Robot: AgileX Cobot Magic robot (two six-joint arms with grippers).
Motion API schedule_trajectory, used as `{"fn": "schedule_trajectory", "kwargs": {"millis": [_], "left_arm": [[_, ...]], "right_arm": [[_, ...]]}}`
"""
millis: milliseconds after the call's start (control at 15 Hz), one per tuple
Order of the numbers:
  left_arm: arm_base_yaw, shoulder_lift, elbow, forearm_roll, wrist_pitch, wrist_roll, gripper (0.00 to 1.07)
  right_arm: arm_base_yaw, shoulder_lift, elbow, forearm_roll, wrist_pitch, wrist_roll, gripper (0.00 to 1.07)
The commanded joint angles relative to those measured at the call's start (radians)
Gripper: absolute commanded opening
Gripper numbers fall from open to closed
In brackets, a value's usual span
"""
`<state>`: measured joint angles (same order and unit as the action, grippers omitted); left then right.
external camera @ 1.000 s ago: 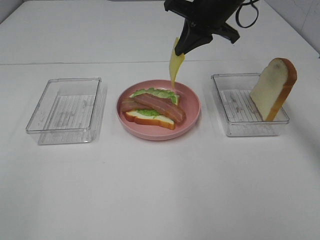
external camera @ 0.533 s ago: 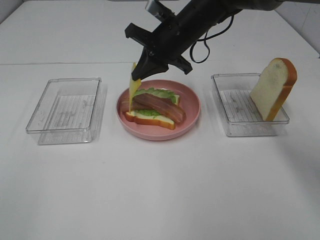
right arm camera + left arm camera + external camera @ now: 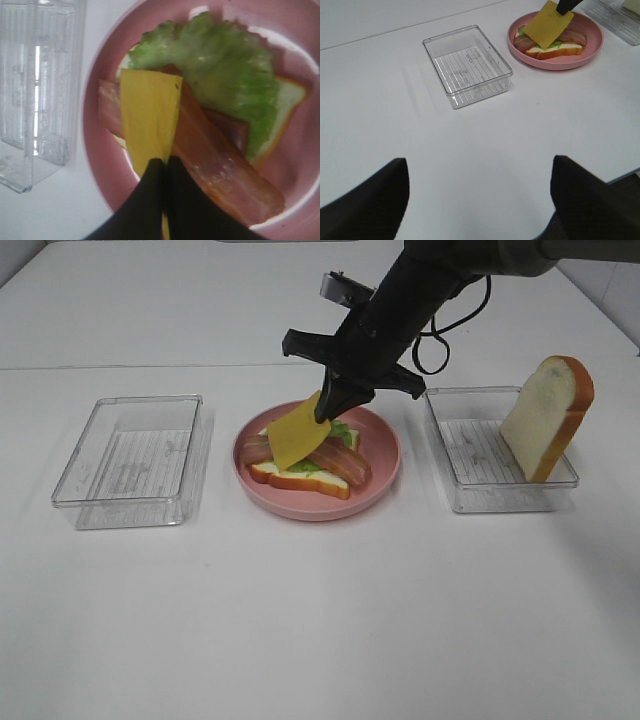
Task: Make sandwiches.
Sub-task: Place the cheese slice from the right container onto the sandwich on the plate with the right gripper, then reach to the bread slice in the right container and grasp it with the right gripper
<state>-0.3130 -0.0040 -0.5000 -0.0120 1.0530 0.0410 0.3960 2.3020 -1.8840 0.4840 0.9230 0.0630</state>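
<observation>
On the pink plate (image 3: 386, 462) lies a bread slice (image 3: 300, 480) topped with green lettuce (image 3: 220, 65) and bacon strips (image 3: 345, 462). My right gripper (image 3: 328, 412) is shut on the edge of the yellow cheese slice (image 3: 298, 435). It holds the cheese tilted just over the bacon (image 3: 215, 160), and the cheese (image 3: 147, 115) droops onto the bacon's left end. The second bread slice (image 3: 548, 418) leans upright in the right clear tray (image 3: 470, 495). My left gripper (image 3: 480, 161) is open over bare table, well away from the plate (image 3: 592, 47).
An empty clear tray (image 3: 130, 460) stands left of the plate, and it also shows as the tray (image 3: 467, 65) in the left wrist view. The right arm reaches in from the back right, above the plate's far rim.
The right gripper has moved right and down from the plate's left rim. The cheese, hanging edge-on before, now faces the camera and droops over the bacon.
</observation>
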Motion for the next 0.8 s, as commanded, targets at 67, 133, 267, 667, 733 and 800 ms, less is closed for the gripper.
{"fn": "schedule_trajectory", "kwargs": {"millis": [67, 133, 267, 667, 733, 800], "left_arm": [[-0.002, -0.024, 0.002, 0.002, -0.008, -0.004, 0.74], [-0.002, -0.024, 0.002, 0.002, -0.008, -0.004, 0.74], [-0.002, -0.024, 0.002, 0.002, -0.008, -0.004, 0.74], [-0.002, -0.024, 0.002, 0.002, -0.008, -0.004, 0.74], [-0.002, -0.024, 0.002, 0.002, -0.008, -0.004, 0.74], [-0.002, -0.024, 0.002, 0.002, -0.008, -0.004, 0.74]], "right_arm": [[-0.003, -0.001, 0.004, -0.054, 0.019, 0.043, 0.09], [-0.003, -0.001, 0.004, -0.054, 0.020, 0.053, 0.23], [-0.003, -0.004, 0.004, -0.054, 0.026, 0.054, 0.47], [-0.007, -0.153, 0.002, -0.241, 0.073, 0.045, 0.69], [-0.025, -0.188, -0.002, -0.269, 0.101, 0.053, 0.69], [-0.053, -0.213, -0.005, -0.273, 0.132, 0.053, 0.69]]}}
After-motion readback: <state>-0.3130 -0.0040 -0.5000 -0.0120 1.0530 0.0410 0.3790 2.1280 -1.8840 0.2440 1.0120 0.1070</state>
